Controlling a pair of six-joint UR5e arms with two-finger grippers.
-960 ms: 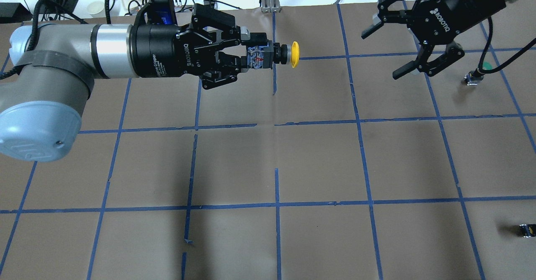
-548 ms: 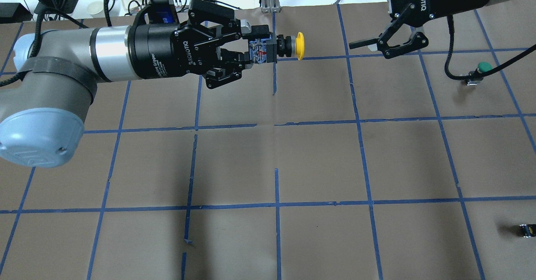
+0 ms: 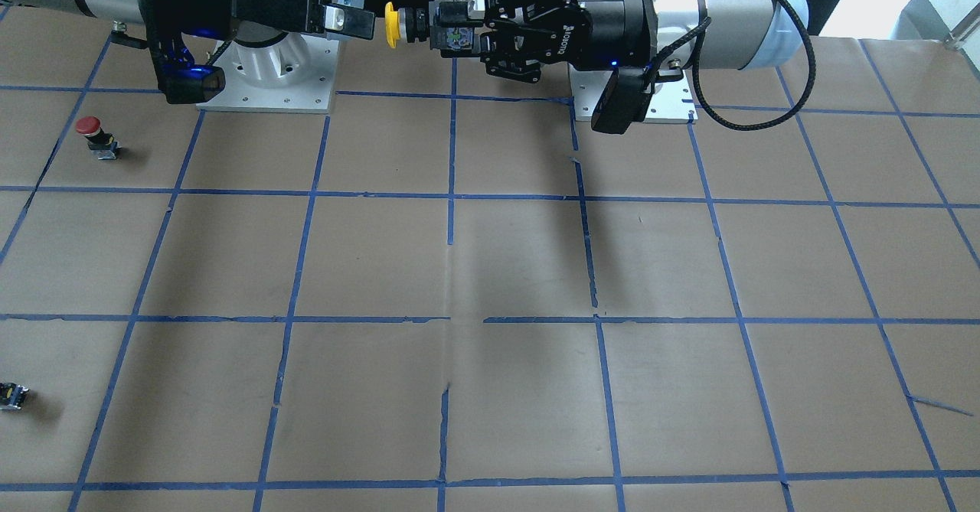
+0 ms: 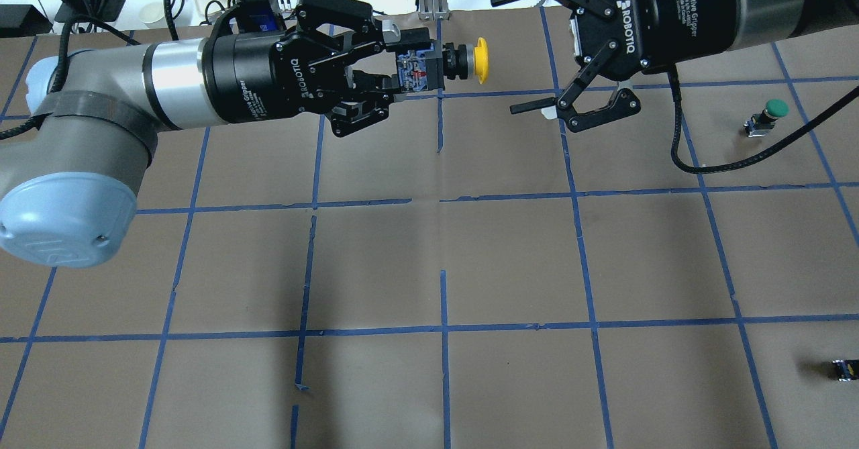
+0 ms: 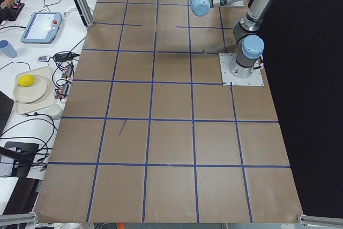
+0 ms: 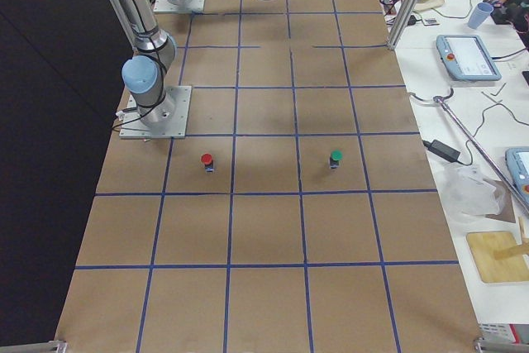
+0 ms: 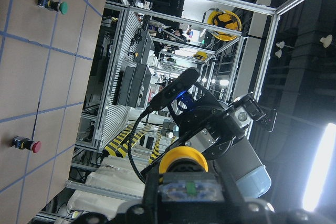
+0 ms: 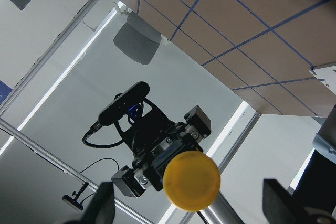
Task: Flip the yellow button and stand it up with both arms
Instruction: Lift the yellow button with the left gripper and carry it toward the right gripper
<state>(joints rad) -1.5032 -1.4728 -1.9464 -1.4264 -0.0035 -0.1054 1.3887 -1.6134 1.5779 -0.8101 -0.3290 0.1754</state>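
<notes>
One small yellow-capped push-button switch [image 4: 458,63] on a black and grey block base is held horizontal above the brown paper table [image 4: 510,261] with its blue tape grid. It sits roughly midway between the left and right edges; its distance from the far edge cannot be fixed. The left black two-finger gripper [image 4: 411,68] is clamped on the block base. The cap points at the right black two-finger gripper [image 4: 504,53], which is near but apart, jaws spread wide and empty.

Judgement: hand-over pending. The right jaws should centre on the button's axis and close squarely on the cap or collar. The left should release only once that hold is firm.

Toward the right edge, a green-capped button [image 4: 772,110] and a red-capped button are uninvolved.
</notes>
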